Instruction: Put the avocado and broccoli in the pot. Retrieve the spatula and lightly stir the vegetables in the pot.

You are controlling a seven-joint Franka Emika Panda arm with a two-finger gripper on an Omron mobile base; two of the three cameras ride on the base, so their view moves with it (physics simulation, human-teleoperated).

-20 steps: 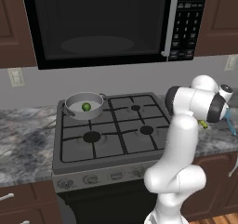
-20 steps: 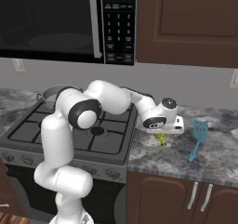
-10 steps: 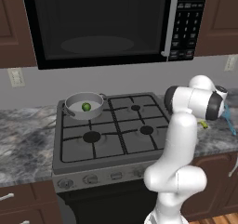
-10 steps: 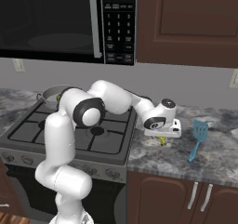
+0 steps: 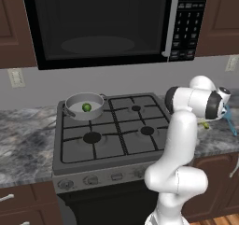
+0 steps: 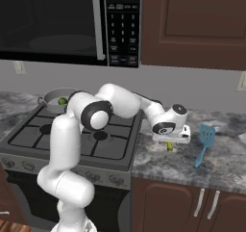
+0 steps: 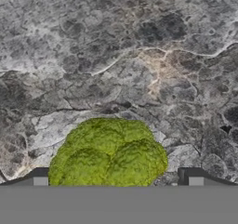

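The lumpy yellow-green broccoli [image 7: 109, 155] lies on the stone counter right of the stove, also visible as the broccoli [image 6: 169, 146] under my hand. My gripper [image 7: 116, 179] is open, pointing down, with its fingertips [image 7: 40, 177] standing on either side of the floret and a small gap on the right. From the side, the gripper [image 6: 169, 142] hangs just over the counter. The dark green avocado [image 5: 86, 107] sits inside the grey pot [image 5: 74, 111] on the back left burner. The light blue spatula [image 6: 205, 139] lies on the counter right of my hand.
The black stove [image 5: 112, 135] with its grates lies between the pot and the broccoli. A microwave [image 5: 107, 23] hangs above it, and dark cabinets [image 6: 197, 24] hang over the counter. My arm stretches across the stove's right side.
My hand has sunk a little lower over the broccoli and shifted slightly right. The avocado, pot and spatula have stayed put.
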